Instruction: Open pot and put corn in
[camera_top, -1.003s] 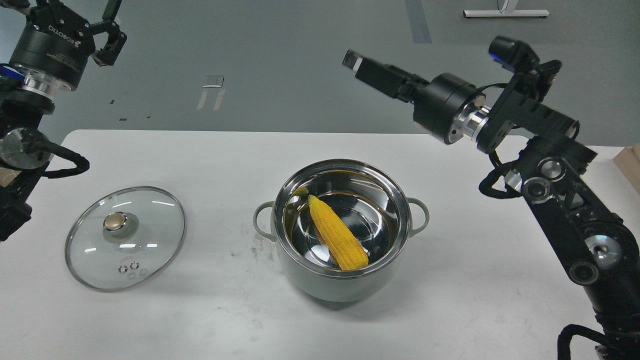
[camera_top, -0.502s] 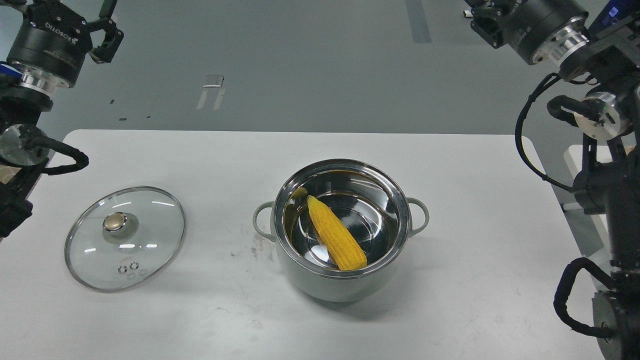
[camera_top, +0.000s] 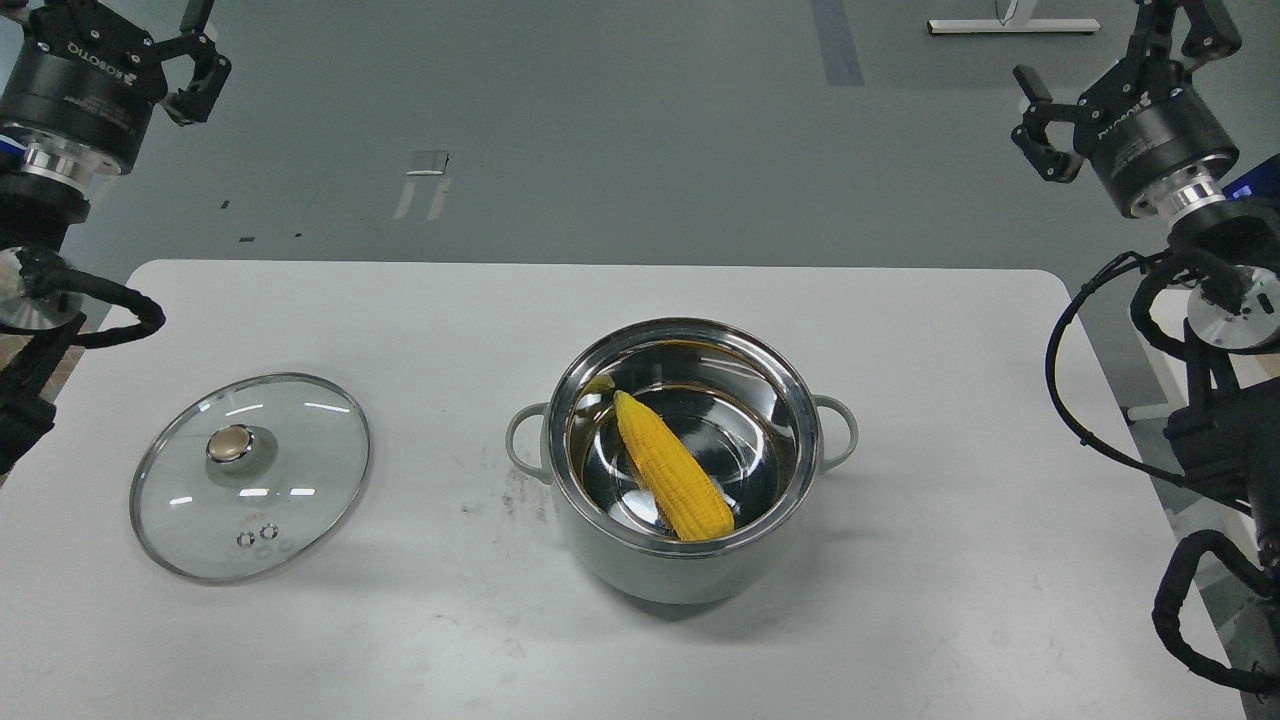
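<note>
**Desk:** What does the head view give us on the corn?

**Photographer:** The corn (camera_top: 672, 470) lies inside the pot (camera_top: 683, 560), slanted across the shiny steel bottom, pointed tip toward the far left wall and blunt end against the near rim. The pot stands open and upright near the middle of the white counter (camera_top: 950, 560), a loop handle showing on either side.

**Desk:** And the lid?

**Photographer:** The glass lid (camera_top: 250, 477) rests flat on the counter, knob up, well apart from the pot and below the left pincer (camera_top: 190, 45).

**Desk:** The pincers themselves?

**Photographer:** Both raised clear of the counter, at the upper corners of the view. The left pincer is spread and holds nothing (its fingertips run off the top edge, but the fingers stand plainly apart). The right pincer (camera_top: 1115, 45) is also spread and empty, one finger out to its left, the other up near the top edge.

**Desk:** How do they sit against the pot?

**Photographer:** The pot is well below and to the right of the left pincer, well below and to the left of the right pincer. Neither touches pot, corn or lid.
</note>
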